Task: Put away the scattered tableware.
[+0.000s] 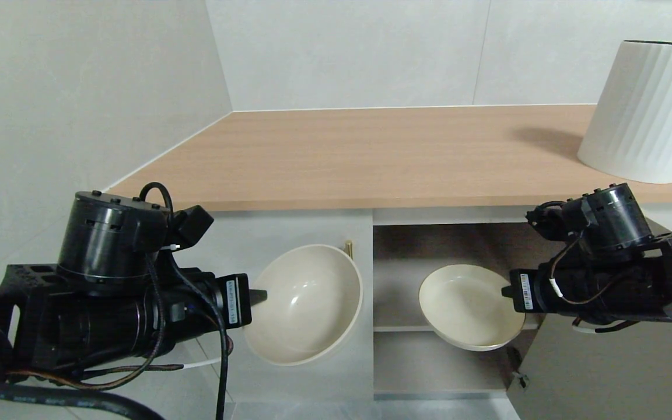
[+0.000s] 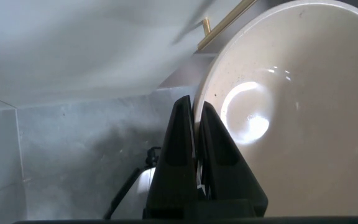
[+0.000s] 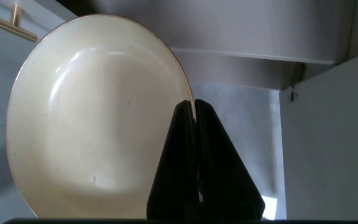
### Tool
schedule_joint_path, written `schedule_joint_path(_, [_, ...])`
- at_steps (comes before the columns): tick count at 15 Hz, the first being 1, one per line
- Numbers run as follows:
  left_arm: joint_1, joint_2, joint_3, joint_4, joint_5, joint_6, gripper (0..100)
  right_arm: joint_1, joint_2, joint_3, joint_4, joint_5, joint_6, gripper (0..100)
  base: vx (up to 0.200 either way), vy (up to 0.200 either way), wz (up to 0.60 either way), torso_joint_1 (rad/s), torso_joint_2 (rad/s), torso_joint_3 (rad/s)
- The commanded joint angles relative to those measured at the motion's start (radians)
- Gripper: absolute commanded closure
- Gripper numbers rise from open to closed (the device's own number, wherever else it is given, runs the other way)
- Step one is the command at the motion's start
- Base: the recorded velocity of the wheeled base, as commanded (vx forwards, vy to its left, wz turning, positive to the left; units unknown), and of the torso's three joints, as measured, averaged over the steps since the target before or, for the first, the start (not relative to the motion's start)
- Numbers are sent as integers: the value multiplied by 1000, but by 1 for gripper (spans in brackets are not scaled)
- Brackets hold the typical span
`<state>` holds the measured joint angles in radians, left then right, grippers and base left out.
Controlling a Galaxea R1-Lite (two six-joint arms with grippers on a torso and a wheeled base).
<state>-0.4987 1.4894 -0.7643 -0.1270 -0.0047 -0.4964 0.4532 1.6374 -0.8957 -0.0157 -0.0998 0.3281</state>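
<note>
A cream bowl (image 1: pixel 307 303) hangs tilted in front of the closed left cabinet door, its rim pinched by my left gripper (image 1: pixel 257 297). In the left wrist view the fingers (image 2: pixel 194 134) are shut on the bowl's rim (image 2: pixel 303 112). A second, shallower cream bowl (image 1: pixel 467 306) is held by my right gripper (image 1: pixel 508 291) at the mouth of the open cabinet, above its lower shelf. From the right wrist the fingers (image 3: pixel 191 137) clamp that bowl's edge (image 3: pixel 98 118).
A wooden countertop (image 1: pixel 382 157) runs above the cabinet, with a white ribbed cylinder (image 1: pixel 648 111) at its right end. The cabinet's right door (image 1: pixel 610 373) stands open. A brass handle (image 1: pixel 349 248) sits on the closed left door. A wall lies to the left.
</note>
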Motion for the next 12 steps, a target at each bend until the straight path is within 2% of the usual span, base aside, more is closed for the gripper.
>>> schedule_joint_path(1, [0,2,0,1,0,-1,100,1,2,0,0,0,0,100,0,0,0,-51,154,115])
schedule_joint_path(6, [0,2,0,3,0,-1,100,1,10,-2,0,2,0,100,0,0,0,-73,333,248])
schedule_joint_path(12, [0,6,0,1,-1,-1,100,1,48,-9,-24,-1,-6,100,0,0,0,-9,35,27])
